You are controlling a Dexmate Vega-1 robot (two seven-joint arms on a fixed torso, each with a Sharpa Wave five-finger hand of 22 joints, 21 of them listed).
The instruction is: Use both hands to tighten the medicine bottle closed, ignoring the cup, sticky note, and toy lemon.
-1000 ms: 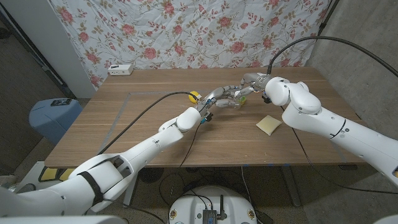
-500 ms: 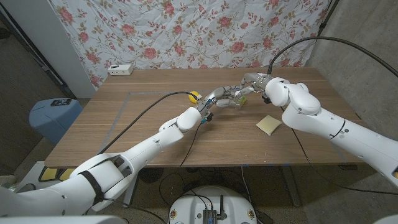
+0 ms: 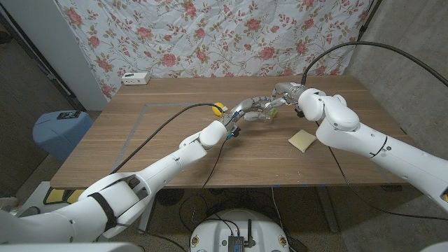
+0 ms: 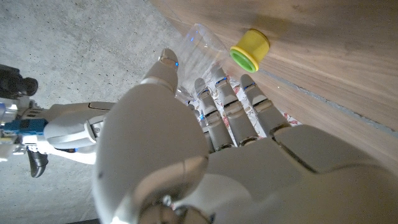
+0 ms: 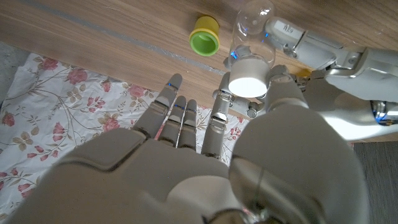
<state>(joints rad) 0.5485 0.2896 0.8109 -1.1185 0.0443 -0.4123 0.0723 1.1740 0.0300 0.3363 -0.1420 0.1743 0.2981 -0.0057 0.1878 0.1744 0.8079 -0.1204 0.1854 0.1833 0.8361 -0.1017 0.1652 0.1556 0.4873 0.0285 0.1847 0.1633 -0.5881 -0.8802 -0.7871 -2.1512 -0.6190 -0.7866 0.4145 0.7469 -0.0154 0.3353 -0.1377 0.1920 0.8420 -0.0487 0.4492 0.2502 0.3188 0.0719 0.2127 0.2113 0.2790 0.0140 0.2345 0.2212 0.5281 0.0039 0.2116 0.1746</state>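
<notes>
The medicine bottle (image 3: pixel 265 115) is clear with a white cap (image 5: pixel 251 79) and is held above the middle of the table's far half. My left hand (image 3: pixel 246 110) grips its clear body (image 4: pixel 203 45) from the left. My right hand (image 3: pixel 283 92) comes in from the right, and its thumb and a finger (image 5: pixel 219 115) pinch the cap. The yellow cup (image 5: pixel 205 34) with a green inside lies on its side on the wood just beyond the bottle. The toy lemon (image 3: pixel 219 108) sits left of my left hand. The yellow sticky note (image 3: pixel 302 139) lies near my right wrist.
A white box (image 3: pixel 136 78) stands at the table's far left edge. A black cable (image 3: pixel 164 124) runs over the table to my left wrist. A blue bin (image 3: pixel 61 129) stands on the floor to the left. A flowered cloth hangs behind.
My right wrist and forearm have edged slightly to the left at the bottle. Both hands keep their hold, and the other things have not moved.
</notes>
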